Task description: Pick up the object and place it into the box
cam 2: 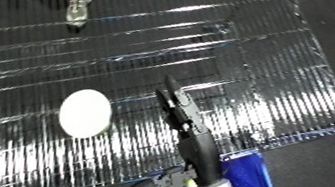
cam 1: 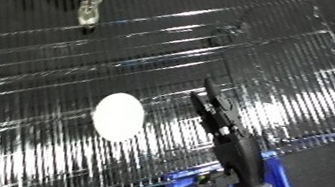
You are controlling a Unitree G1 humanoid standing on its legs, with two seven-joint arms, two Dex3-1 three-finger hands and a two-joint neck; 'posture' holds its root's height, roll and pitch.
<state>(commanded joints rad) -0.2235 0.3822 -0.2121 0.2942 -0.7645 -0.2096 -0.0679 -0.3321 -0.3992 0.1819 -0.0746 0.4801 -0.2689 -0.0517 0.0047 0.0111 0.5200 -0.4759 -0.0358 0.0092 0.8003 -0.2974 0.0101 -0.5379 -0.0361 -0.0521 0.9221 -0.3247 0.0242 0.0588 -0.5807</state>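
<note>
A white oval object [cam 1: 119, 116] lies on a glossy, ridged dark table surface [cam 1: 43, 58], left of centre. My right hand [cam 1: 222, 118] reaches in from the lower edge, just to the right of the oval and apart from it. Its black fingers are stretched straight toward the upper left with nothing between them, so the hand is open. Beneath the forearm, at the lower edge, sits the blue bin [cam 2: 248, 183], only partly in view. My left hand shows in neither view.
A small pale, shiny item [cam 1: 90, 7] lies on the surface at the far upper left. The table's edge [cam 1: 319, 142] runs diagonally at the right, with dark floor beyond it. Bright glare streaks cross the ridges.
</note>
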